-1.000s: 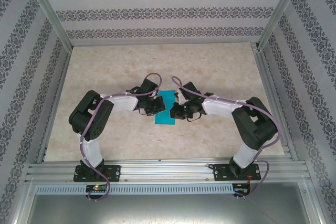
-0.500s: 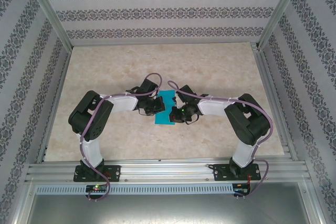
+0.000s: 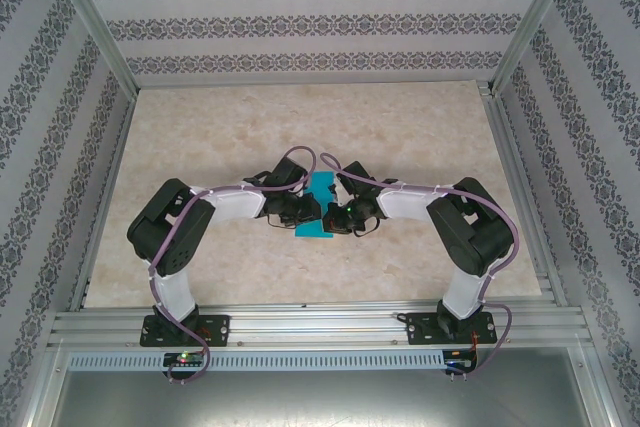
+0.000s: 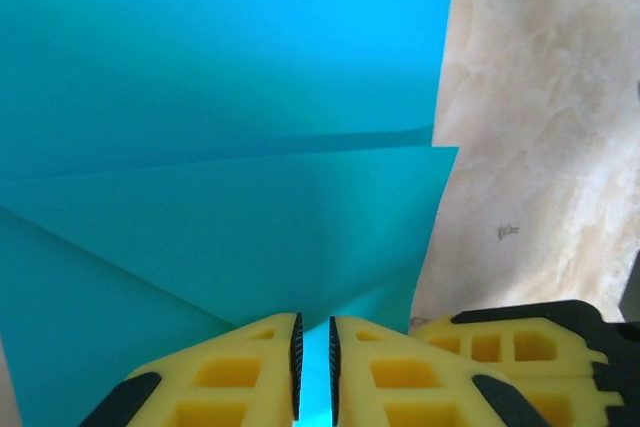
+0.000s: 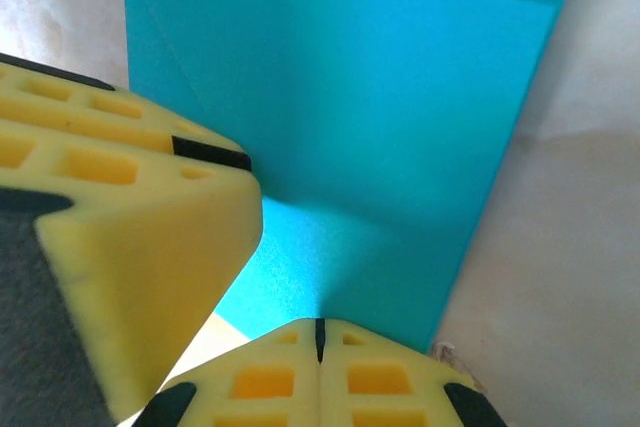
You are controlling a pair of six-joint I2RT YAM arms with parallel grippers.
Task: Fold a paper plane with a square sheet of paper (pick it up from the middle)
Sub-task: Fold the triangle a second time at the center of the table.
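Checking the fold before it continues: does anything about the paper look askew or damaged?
No tears or crumples on the paper. In the left wrist view, two folded flaps meet with a thin shadowed gap, their right corners slightly offset.

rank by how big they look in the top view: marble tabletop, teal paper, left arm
1. marble tabletop
2. left arm
3. teal paper, partly covered, so its full extent is unsure
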